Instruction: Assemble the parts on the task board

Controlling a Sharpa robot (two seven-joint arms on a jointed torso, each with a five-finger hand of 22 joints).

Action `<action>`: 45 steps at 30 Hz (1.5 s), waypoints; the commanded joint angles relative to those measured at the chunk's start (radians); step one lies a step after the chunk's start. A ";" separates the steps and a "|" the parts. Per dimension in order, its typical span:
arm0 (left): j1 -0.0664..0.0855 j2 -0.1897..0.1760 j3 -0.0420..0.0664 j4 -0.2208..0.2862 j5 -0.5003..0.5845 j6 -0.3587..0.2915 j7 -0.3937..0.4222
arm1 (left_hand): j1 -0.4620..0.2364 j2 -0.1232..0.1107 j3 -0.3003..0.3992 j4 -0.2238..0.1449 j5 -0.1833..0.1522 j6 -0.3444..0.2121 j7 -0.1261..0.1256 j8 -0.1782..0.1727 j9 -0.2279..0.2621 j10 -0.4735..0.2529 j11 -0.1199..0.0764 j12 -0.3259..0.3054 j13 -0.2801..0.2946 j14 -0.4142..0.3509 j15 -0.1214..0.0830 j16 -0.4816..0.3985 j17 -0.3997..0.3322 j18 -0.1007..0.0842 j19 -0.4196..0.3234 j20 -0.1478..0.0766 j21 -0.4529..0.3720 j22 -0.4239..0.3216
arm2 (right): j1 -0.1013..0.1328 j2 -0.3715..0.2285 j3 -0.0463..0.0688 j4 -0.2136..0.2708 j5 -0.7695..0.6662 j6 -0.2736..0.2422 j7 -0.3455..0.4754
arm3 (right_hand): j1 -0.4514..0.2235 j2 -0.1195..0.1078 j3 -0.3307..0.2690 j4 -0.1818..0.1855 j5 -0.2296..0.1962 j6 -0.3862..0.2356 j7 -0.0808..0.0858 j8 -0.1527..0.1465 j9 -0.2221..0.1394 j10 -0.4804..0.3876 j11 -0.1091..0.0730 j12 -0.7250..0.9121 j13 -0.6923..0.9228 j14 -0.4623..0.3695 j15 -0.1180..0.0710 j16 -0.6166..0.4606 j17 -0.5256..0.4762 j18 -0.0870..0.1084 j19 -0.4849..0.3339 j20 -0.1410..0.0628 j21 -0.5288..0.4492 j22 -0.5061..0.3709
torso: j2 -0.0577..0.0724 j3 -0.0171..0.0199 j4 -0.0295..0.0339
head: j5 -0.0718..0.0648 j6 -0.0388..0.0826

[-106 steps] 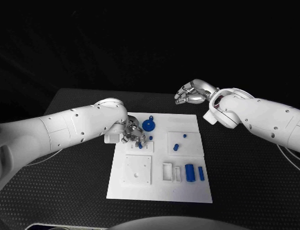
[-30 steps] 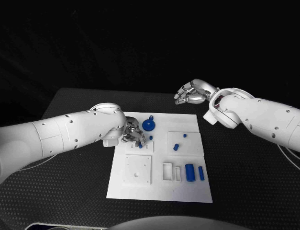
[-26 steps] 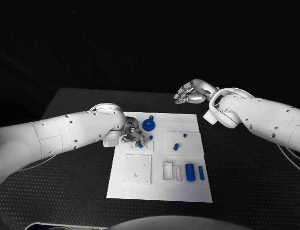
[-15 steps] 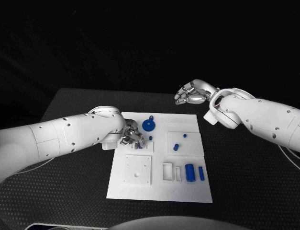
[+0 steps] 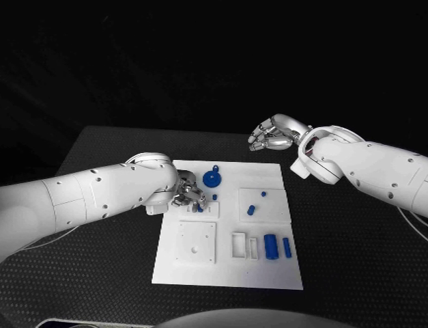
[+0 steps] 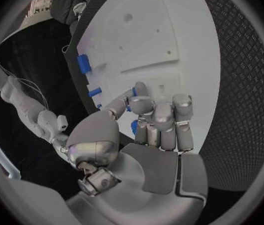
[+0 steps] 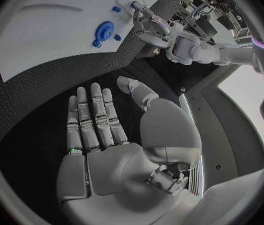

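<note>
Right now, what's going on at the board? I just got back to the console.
The left hand is down at the far left part of the task board, its fingers closed around a small blue part there. The right hand is off the board beyond its far right corner, open and holding nothing. A round blue part lies just past the left hand, and several other blue parts lie on the board's right side.

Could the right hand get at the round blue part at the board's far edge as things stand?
Probably yes: the right hand hovers open beyond the task board, nothing between it and the round blue part.
</note>
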 commanded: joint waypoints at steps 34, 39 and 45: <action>-0.006 -0.008 -0.006 -0.014 -0.023 -0.069 -0.027 | -0.085 -0.214 0.018 0.250 -0.252 0.022 -0.029 -0.063 -0.018 -0.022 -0.001 -0.016 -0.012 0.014 -0.049 -0.018 -0.007 0.026 -0.006 -0.119 -0.013 -0.012 | -0.001 0.003 0.000 -0.013 0.001 0.011 0.006 | -0.002 0.000 0.001 0.004 0.004 -0.002 -0.001 0.002 0.000 -0.001 0.000 0.006 0.000 -0.009 0.000 -0.007 0.001 -0.018 -0.010 0.002 -0.005 0.002 | 0.000 -0.0005 -0.0004 | -0.002 0.008; 0.000 -0.018 -0.005 -0.001 -0.020 -0.079 -0.024 | -0.092 -0.271 0.044 0.323 -0.252 0.022 -0.029 -0.064 -0.010 -0.019 -0.001 -0.019 -0.012 0.017 -0.050 -0.019 -0.008 0.029 -0.001 -0.119 -0.010 -0.014 | -0.001 0.002 0.000 -0.015 0.001 0.010 0.006 | -0.002 0.000 0.001 0.003 0.004 -0.002 -0.001 0.002 0.000 -0.001 0.000 0.006 0.000 -0.009 0.000 -0.007 0.001 -0.018 -0.011 0.002 -0.005 0.002 | 0.000 -0.0007 -0.0003 | -0.004 0.009; 0.019 -0.039 0.003 0.018 -0.009 -0.084 -0.022 | -0.088 -0.274 0.047 0.333 -0.252 0.022 -0.029 -0.064 -0.008 -0.019 -0.001 -0.020 -0.012 0.017 -0.050 -0.019 -0.008 0.030 0.000 -0.119 -0.009 -0.014 | -0.001 0.001 0.000 -0.016 0.001 0.010 0.007 | -0.002 0.000 0.001 0.003 0.004 -0.002 -0.001 0.002 0.000 -0.002 0.000 0.006 0.000 -0.009 0.000 -0.007 0.001 -0.018 -0.011 0.002 -0.005 0.002 | -0.001 0.0008 0.0007 | -0.002 0.012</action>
